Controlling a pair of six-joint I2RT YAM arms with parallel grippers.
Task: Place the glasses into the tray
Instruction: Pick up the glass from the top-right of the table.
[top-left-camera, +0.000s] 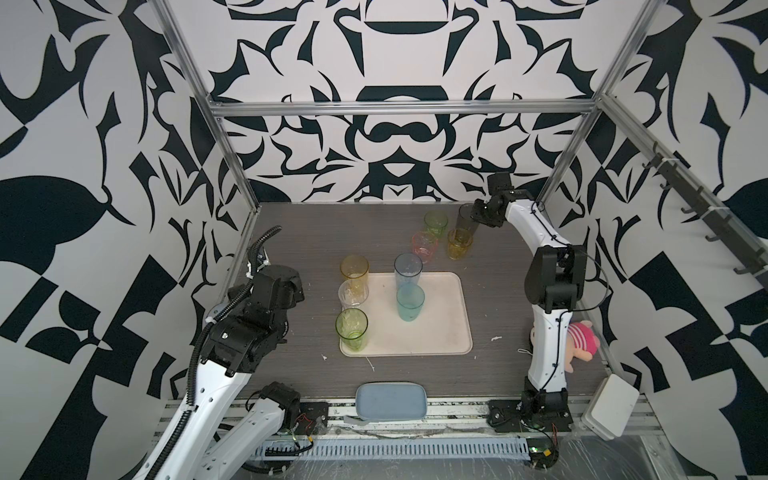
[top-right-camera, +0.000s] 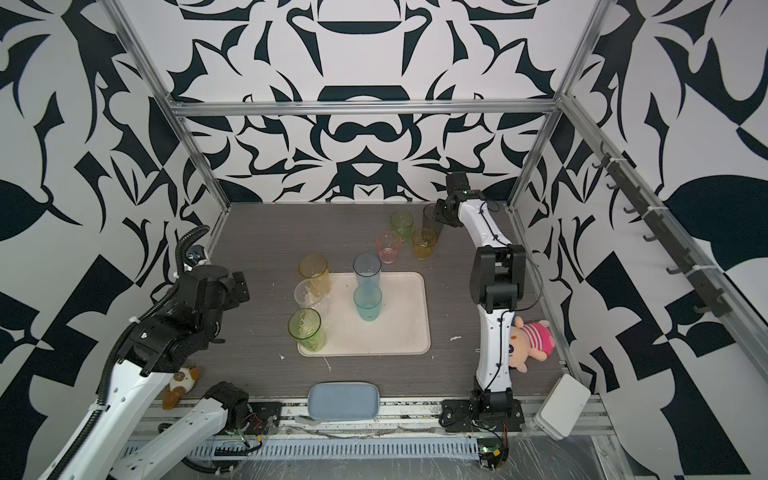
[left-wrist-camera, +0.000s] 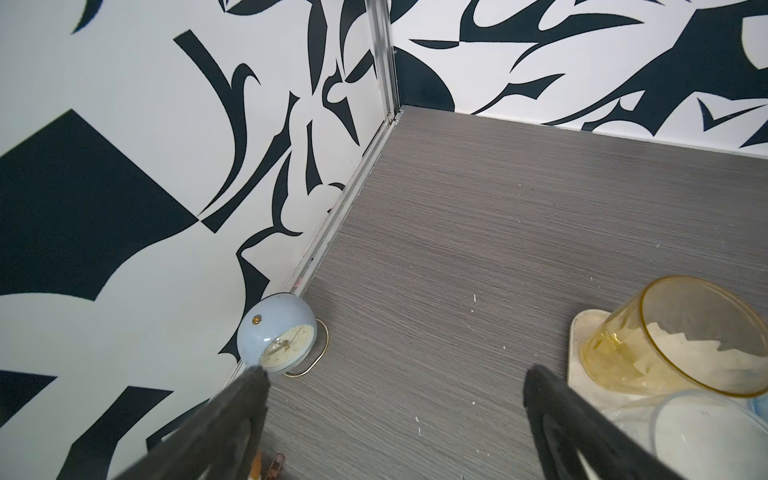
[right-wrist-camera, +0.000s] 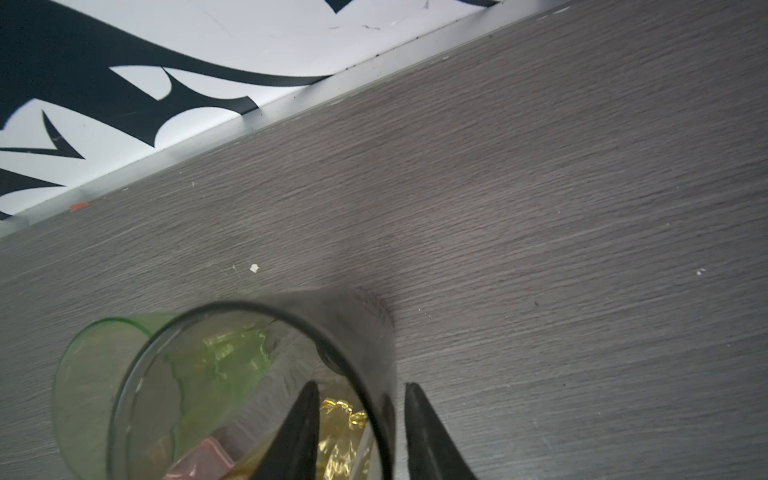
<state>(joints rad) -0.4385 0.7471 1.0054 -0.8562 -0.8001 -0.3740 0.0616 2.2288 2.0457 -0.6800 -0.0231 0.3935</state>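
The cream tray (top-left-camera: 440, 332) (top-right-camera: 399, 332) lies mid-table. Along its left edge stand a yellow glass (top-left-camera: 354, 270) (left-wrist-camera: 665, 336), a colourless glass (top-left-camera: 353, 293) and a green glass (top-left-camera: 351, 328). A blue glass (top-left-camera: 408, 270) and a teal glass (top-left-camera: 410, 301) stand further in. Off the tray, at the back right, are a short green glass (top-left-camera: 435, 223) (right-wrist-camera: 83, 374), a pink one (top-left-camera: 424, 245), an amber one (top-left-camera: 459, 243) and a tall smoky grey glass (top-left-camera: 464, 216) (right-wrist-camera: 365, 316). My right gripper (right-wrist-camera: 360, 386) straddles the grey glass's wall, one finger inside, one outside, gaps still showing. My left gripper (left-wrist-camera: 395, 386) is wide open over bare table, left of the tray.
A blue-grey pad (top-left-camera: 390, 401) sits at the front edge. A pink plush toy (top-left-camera: 579, 340) and a white box (top-left-camera: 611, 405) are at the right. A small blue clock (left-wrist-camera: 276, 334) stands against the left wall. A little toy (top-right-camera: 180, 384) lies under my left arm.
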